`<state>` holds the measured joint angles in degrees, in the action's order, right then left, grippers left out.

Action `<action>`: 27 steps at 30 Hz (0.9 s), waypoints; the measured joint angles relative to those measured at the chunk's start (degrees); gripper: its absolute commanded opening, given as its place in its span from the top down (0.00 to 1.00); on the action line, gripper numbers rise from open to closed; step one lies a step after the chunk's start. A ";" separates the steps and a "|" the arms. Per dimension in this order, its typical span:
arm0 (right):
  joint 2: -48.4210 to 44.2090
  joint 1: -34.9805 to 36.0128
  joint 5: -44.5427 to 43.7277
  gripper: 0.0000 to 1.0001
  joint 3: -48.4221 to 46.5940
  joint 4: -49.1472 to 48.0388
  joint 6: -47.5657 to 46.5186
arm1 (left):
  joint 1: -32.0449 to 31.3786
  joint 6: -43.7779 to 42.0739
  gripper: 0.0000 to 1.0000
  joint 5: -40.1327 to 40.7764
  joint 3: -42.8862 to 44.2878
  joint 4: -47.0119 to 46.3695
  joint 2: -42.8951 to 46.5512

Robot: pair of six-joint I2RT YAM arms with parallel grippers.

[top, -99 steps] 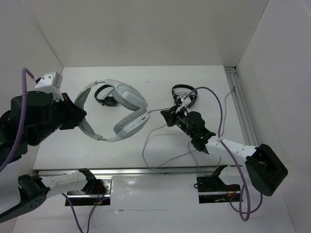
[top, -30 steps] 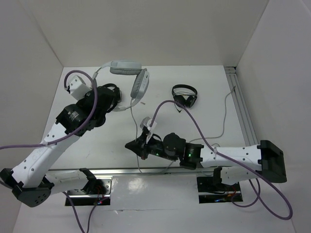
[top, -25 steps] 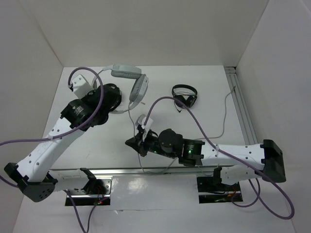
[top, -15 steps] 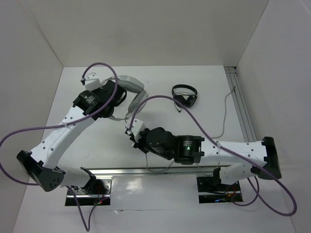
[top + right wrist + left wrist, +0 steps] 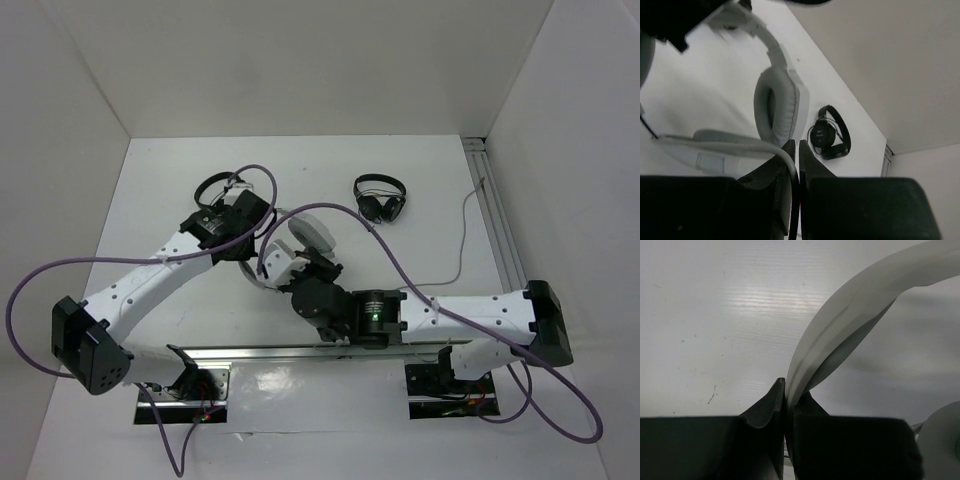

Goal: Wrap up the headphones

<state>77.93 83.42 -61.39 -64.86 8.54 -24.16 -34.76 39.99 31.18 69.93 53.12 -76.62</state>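
The white headphones show in the top view as one oblong earcup [image 5: 312, 232] at mid-table; the two arms hide most of the rest. My left gripper [image 5: 250, 250] is shut on the wide white band [image 5: 850, 305], which rises from between its fingertips [image 5: 788, 396] in the left wrist view. My right gripper [image 5: 305, 262] is right beside the earcup. In the right wrist view it [image 5: 796, 147] is shut on the thin grey cable [image 5: 786, 161], which curves in from the left. The padded earcup [image 5: 777, 105] stands just beyond its tips.
A small black headphone [image 5: 380, 197] lies at the back right and also shows in the right wrist view [image 5: 830, 132]. A second black one [image 5: 212, 188] lies behind my left wrist. A thin grey cable [image 5: 462, 235] trails near the right rail [image 5: 500, 230].
My left gripper has carried the headphones from the back left forward to mid-table. My right gripper has risen with the cable, up to the earcup.
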 measured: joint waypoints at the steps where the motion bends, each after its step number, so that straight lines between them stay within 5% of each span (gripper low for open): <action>1: -0.79 -0.35 0.46 0.86 0.00 -0.90 -0.55 | -0.68 -0.66 1.00 -0.52 -0.17 -0.57 0.11; 7: -5.01 -7.39 3.39 0.74 -1.22 -5.53 -2.29 | -5.25 -3.41 1.00 -2.58 -0.63 -4.00 3.37; 12: -5.22 -16.63 9.25 0.74 -4.48 -6.19 -1.70 | -6.08 -5.99 1.00 -2.62 -3.48 -4.22 7.15; 20: -3.06 -29.53 23.28 0.94 -10.25 -4.24 3.02 | -9.27 -10.03 1.00 -5.03 -5.81 -5.38 13.31; 27: 1.68 -36.54 34.10 0.94 -10.47 -2.69 8.41 | -13.14 -13.70 1.00 -7.39 -5.79 -6.75 18.18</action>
<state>79.61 46.87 -27.29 -75.33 5.85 -15.75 -47.90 26.28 23.79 64.14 46.37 -58.43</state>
